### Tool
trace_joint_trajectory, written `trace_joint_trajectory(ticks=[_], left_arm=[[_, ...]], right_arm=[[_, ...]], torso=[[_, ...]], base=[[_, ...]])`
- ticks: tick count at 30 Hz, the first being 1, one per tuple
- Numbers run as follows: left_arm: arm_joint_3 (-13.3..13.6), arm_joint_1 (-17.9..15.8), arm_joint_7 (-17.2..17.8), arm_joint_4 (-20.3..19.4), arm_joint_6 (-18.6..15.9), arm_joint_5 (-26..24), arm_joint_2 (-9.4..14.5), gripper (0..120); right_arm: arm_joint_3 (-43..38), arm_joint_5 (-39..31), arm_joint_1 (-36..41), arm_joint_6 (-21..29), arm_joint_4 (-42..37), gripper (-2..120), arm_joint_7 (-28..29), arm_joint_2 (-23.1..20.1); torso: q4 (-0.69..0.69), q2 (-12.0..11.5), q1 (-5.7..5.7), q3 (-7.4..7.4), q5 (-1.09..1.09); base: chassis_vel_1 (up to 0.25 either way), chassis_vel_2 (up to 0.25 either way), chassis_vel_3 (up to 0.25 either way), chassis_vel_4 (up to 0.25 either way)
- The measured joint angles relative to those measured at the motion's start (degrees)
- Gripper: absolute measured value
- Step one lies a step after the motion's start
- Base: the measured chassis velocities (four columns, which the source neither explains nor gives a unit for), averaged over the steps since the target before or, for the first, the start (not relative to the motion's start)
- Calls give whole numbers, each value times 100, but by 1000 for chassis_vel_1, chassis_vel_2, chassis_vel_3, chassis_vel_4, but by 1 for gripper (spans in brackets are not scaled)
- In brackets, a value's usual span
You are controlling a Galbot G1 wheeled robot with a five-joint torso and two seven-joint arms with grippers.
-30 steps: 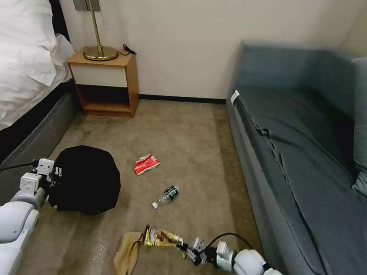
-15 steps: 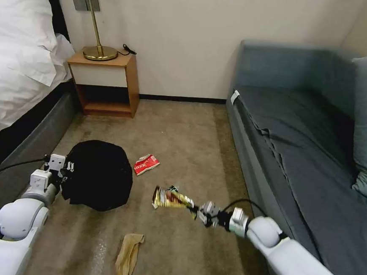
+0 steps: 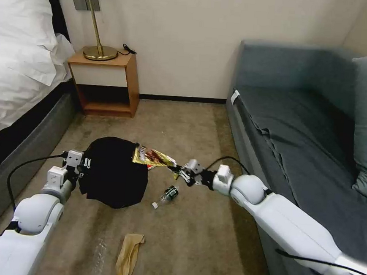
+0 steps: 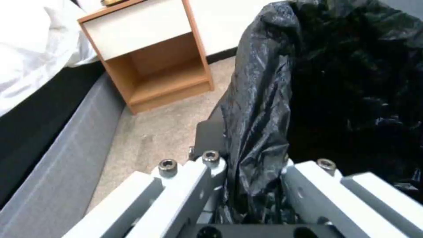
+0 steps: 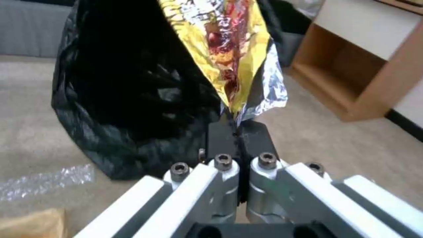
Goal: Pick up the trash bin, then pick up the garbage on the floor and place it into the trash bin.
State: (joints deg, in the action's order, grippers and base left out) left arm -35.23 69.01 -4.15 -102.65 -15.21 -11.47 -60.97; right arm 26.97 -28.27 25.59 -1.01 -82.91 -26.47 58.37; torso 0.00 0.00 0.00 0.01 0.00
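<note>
The trash bin [image 3: 113, 172], wrapped in its glossy black liner, hangs off the carpet in my left gripper [image 3: 81, 165], which is shut on its near rim. The left wrist view shows the liner [image 4: 264, 99] pinched between that gripper [image 4: 251, 158]. My right gripper [image 3: 180, 172] is shut on the yellow snack wrapper [image 3: 152, 157], whose far end reaches over the bin's right edge. In the right wrist view the wrapper [image 5: 224, 49] sticks out of the shut gripper [image 5: 233, 132] in front of the bin [image 5: 128, 82]. A small green-labelled bottle [image 3: 166, 195] and a brown paper bag [image 3: 128, 256] lie on the carpet.
A bed [image 3: 14, 77] runs along the left and a grey sofa [image 3: 302, 134] along the right. A wooden nightstand [image 3: 105, 80] with a brass lamp [image 3: 98, 42] stands against the back wall. A strip of clear plastic [image 3: 98, 253] lies beside the paper bag.
My right gripper has lifted the yellow wrapper from the near floor and carried it away from me and left to the bin. My left arm has moved the bin forward and to the right.
</note>
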Motion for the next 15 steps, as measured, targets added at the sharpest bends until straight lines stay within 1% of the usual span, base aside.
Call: trace_joint_trajectory(ticks=[1, 2, 3, 4, 5, 7, 8, 9, 10, 12, 13, 15], left_arm=[[0, 0, 0, 0, 0, 0, 0, 4], [7, -20, 3, -10, 0, -20, 0, 4], [7, -20, 3, -10, 0, -20, 0, 4], [7, -32, 6, -17, 0, -41, 1, 4], [6, -35, 5, -17, 0, -48, 1, 4], [3, -35, 6, -18, 0, -54, 2, 4], [-8, -36, 5, -21, 0, -64, 1, 4], [-13, -36, 5, -22, 1, -69, -4, 4], [-13, -36, 5, -22, 1, -69, -4, 4], [-19, -67, -4, -24, 1, -84, -53, 4], [-19, -67, -4, -24, 1, -84, -53, 4], [-1, -135, -7, -9, 1, -88, -129, 4]], right_arm=[[0, 0, 0, 0, 0, 0, 0, 0], [192, -22, -135, 29, 86, 0, 69, 155], [192, -22, -135, 29, 86, 0, 69, 155], [400, -45, -269, 54, 186, 0, 142, 356], [494, -62, -353, 69, 243, 0, 187, 481], [556, -75, -402, 74, 275, 0, 215, 565], [688, -93, -479, 90, 355, 0, 263, 739], [753, -101, -522, 99, 396, 0, 286, 822], [753, -101, -522, 99, 396, 0, 286, 822], [878, -121, -629, 106, 495, 0, 331, 998], [878, -121, -629, 106, 495, 0, 331, 998], [995, -122, -744, 106, 607, 0, 361, 1149]], torso=[[0, 0, 0, 0, 0], [0, 0, 0, 0, -3], [0, 0, 0, 0, -3], [0, 0, 0, 1, 1], [0, 0, 0, 0, 0], [1, 0, 0, 0, -3], [1, 0, 0, 0, 0], [2, 0, 0, 0, 0], [2, 0, 0, 0, 0], [1, 0, 0, 0, -1], [1, 0, 0, 0, -1], [0, 0, 0, 0, -1]], base=[[0, 0, 0, 0], [0, 0, 0, 0], [0, 0, 0, 0], [0, 0, 0, 0], [0, 0, 0, 0], [0, 0, 0, 0], [0, 0, 0, 0], [0, 0, 0, 0], [0, 0, 0, 0], [0, 0, 0, 0], [0, 0, 0, 0], [0, 0, 0, 0]])
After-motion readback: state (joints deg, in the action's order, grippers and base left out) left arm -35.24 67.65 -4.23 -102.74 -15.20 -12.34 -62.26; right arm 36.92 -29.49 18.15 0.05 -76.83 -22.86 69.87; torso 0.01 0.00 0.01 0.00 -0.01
